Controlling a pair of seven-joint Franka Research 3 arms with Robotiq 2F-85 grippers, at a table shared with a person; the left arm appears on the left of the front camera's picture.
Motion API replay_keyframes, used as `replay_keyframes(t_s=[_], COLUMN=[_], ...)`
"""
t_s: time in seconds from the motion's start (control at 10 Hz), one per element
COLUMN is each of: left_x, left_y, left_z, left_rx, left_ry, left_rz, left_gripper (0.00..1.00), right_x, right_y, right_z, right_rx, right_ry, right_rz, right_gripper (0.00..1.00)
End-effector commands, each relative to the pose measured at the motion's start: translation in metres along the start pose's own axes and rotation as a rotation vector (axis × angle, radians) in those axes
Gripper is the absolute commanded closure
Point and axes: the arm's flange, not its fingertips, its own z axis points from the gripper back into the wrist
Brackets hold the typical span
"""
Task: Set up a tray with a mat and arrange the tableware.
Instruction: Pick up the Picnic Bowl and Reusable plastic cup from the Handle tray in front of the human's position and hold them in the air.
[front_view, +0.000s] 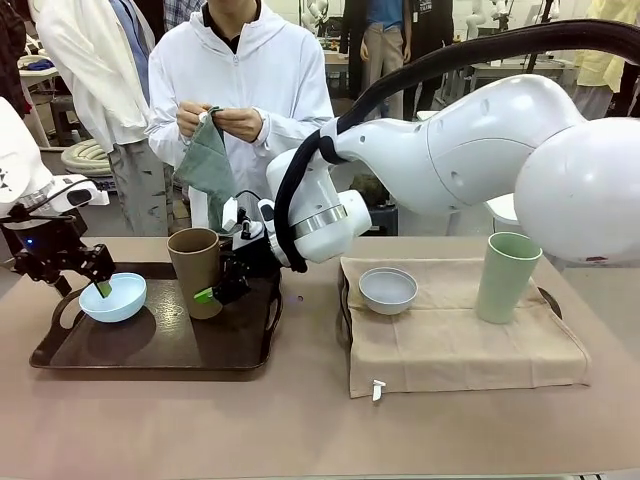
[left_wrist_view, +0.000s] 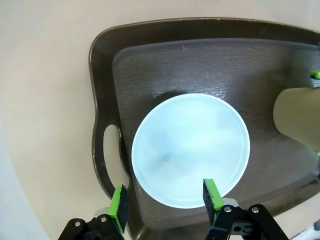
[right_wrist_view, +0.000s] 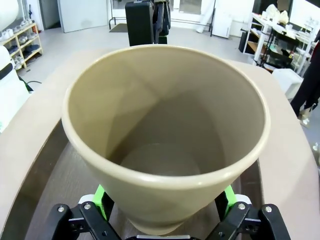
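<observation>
Tan cup (front_view: 195, 262) in right hand (front_view: 211, 296) (left hand (left_wrist_view: 166, 197) wide at blue bowl (left_wrist_view: 190, 147))

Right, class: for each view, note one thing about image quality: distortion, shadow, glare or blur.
Front view: evenly lit and sharp, though the right arm looms oversized near the lens. Left wrist view: the pale blue bowl looks washed out; faint sheen on the dark tray. Right wrist view: wide-angle stretch swells the tan cup.
</observation>
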Motion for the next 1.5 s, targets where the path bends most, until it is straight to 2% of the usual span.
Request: replay_keyframes(t_s=[0.0,0.4,0.9,1.0,1.1,1.2,1.3,1.4], left_x=[0.013,0.029,0.042,0.040,0.039,0.038,0.038,0.036], left_y=[-0.001,0.001,0.012,0.014,0.014,0.014,0.014,0.014], left_z=[-0.005,-0.017,-0.032,-0.031,-0.030,-0.028,-0.027,-0.025], left_rx=[-0.025,-0.023,-0.004,-0.007,-0.019,-0.016,-0.019,-0.017], left_ry=[-0.005,-0.021,0.014,0.019,0.021,0.022,0.022,0.022], left_rz=[0.017,0.050,0.084,0.094,0.091,0.085,0.085,0.088], left_gripper=[0.21,0.21,0.21,0.21,0.63,0.67,1.00,1.00], right_x=[0.001,0.002,0.000,-0.001,-0.002,-0.002,-0.002,-0.002], right_y=[-0.001,-0.002,-0.008,-0.007,-0.008,-0.008,-0.008,-0.007], right_z=[-0.008,-0.009,-0.005,-0.005,-0.005,-0.004,-0.004,-0.004], right_rx=[-0.027,-0.013,-0.023,-0.019,-0.010,-0.007,-0.006,-0.007], right_ry=[-0.024,-0.038,-0.054,-0.061,-0.067,-0.068,-0.067,-0.068], right_rz=[-0.017,-0.009,-0.008,-0.009,-0.012,-0.012,-0.011,-0.013], right_gripper=[0.00,0.00,0.00,0.13,0.60,0.73,1.00,1.00])
